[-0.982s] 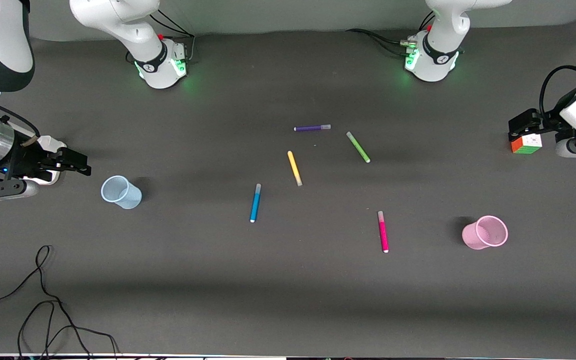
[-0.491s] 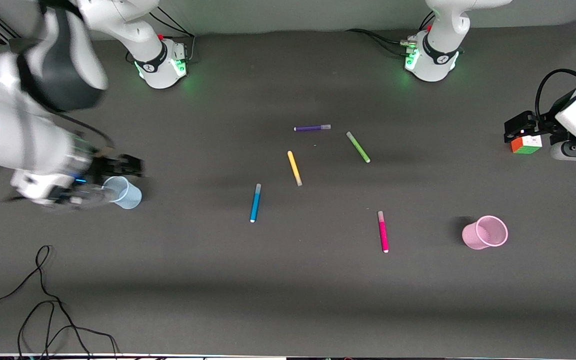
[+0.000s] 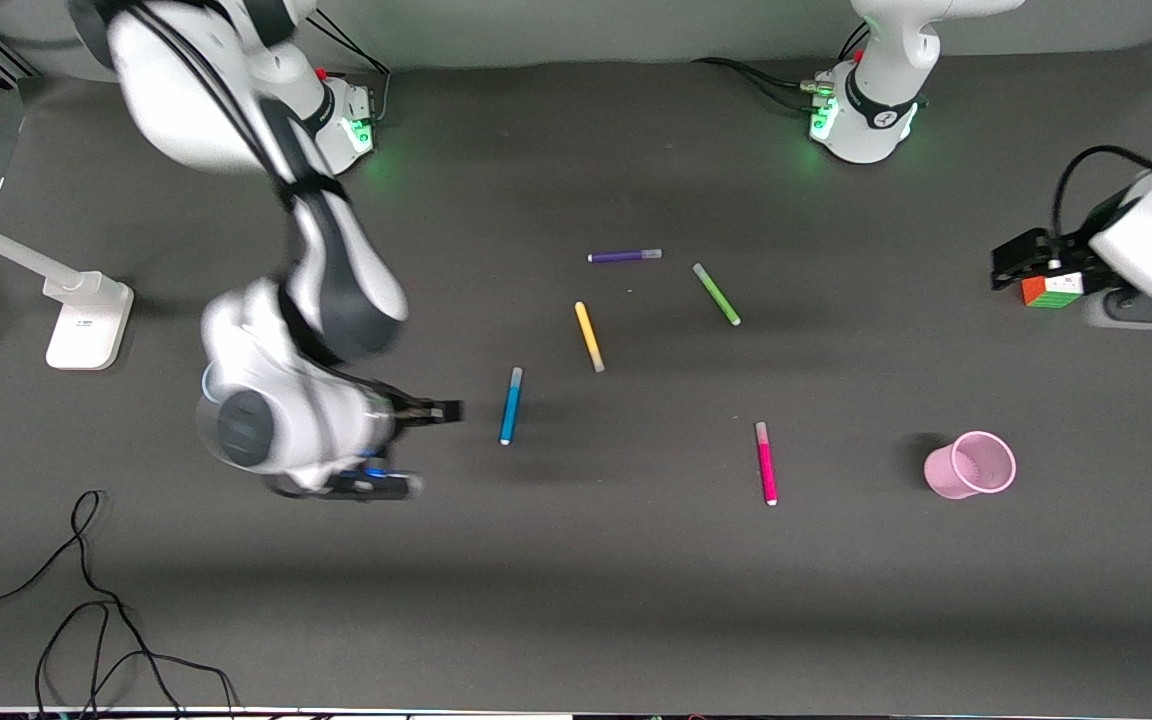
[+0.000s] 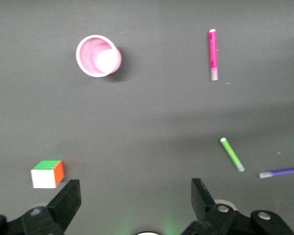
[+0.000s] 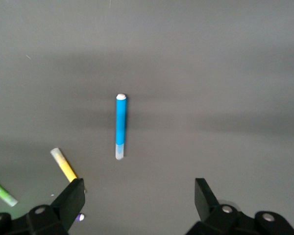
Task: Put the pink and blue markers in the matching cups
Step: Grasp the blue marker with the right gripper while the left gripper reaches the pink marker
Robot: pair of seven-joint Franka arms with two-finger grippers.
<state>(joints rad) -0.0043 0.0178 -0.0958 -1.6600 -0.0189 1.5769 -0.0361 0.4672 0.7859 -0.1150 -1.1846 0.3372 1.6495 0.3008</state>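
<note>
The blue marker (image 3: 511, 405) lies flat near the table's middle and shows in the right wrist view (image 5: 120, 126). My right gripper (image 3: 443, 412) is open and empty over the table beside it, toward the right arm's end (image 5: 137, 196). The pink marker (image 3: 766, 463) lies flat beside the pale pink cup (image 3: 971, 465), which stands upright. Both show in the left wrist view: the marker (image 4: 213, 54) and the cup (image 4: 98, 55). My left gripper (image 3: 1016, 262) is open and empty at the left arm's end (image 4: 134, 196). The pale blue cup is hidden under my right arm.
A purple pen (image 3: 624, 256), a yellow pen (image 3: 589, 336) and a green pen (image 3: 716, 293) lie farther from the camera than the markers. A colour cube (image 3: 1053, 289) sits by my left gripper. A white stand (image 3: 86, 320) and a black cable (image 3: 86, 600) are at the right arm's end.
My right arm has swung from the table's end, past the blue cup, to beside the blue marker. My left gripper has shifted slightly toward the middle.
</note>
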